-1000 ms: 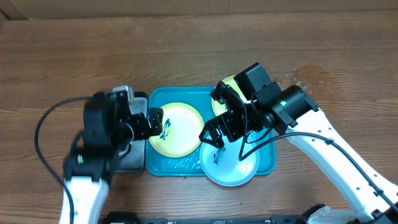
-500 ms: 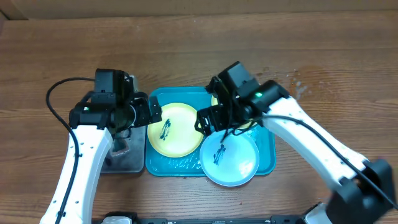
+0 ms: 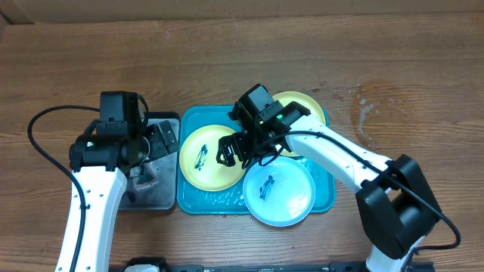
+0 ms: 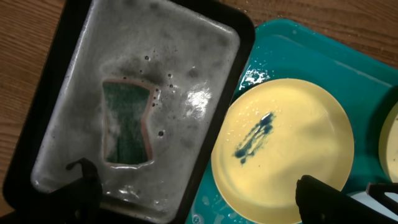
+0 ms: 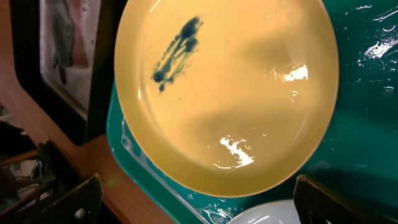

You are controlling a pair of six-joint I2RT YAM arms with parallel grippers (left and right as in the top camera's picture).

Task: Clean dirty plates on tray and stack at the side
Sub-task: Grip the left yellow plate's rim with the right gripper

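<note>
Three plates lie on the teal tray [image 3: 190, 201]. A pale yellow plate [image 3: 206, 157] with a dark smear [image 4: 255, 135] sits at the tray's left. A pale blue-white plate [image 3: 278, 193] with a smear overhangs the front right. A second yellow plate [image 3: 304, 106] rests at the back right. My right gripper [image 3: 240, 153] hangs open above the smeared yellow plate [image 5: 230, 93], its fingers wider than the plate's near edge. My left gripper [image 3: 159, 143] is open over the border between the grey tray and the teal tray [image 4: 292, 56], holding nothing.
A black-rimmed grey metal tray [image 3: 155, 195] sits left of the teal one, wet and soapy, with a green sponge [image 4: 127, 121] lying in it. Wet spots [image 3: 367, 106] mark the wooden table at the right.
My right arm has swung left, from over the blue-white plate to over the smeared yellow plate. My left arm has drawn back left, off the yellow plate towards the grey tray.
</note>
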